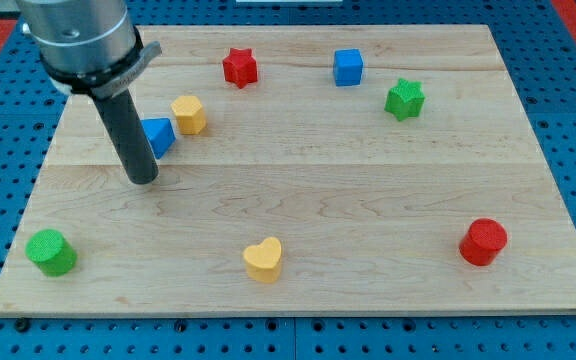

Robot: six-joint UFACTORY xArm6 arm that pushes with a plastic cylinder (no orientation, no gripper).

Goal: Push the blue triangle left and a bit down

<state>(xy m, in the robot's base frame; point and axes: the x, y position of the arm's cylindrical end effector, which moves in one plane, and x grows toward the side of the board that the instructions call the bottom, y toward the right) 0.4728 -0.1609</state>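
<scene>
The blue triangle lies on the wooden board at the upper left, partly hidden behind my rod. A yellow hexagon block sits just to its upper right, close or touching. My tip rests on the board just below and slightly left of the blue triangle.
A red star and a blue cube lie near the view's top, with a green star to the right. A green cylinder is at the bottom left, a yellow heart at the bottom middle, a red cylinder at the lower right.
</scene>
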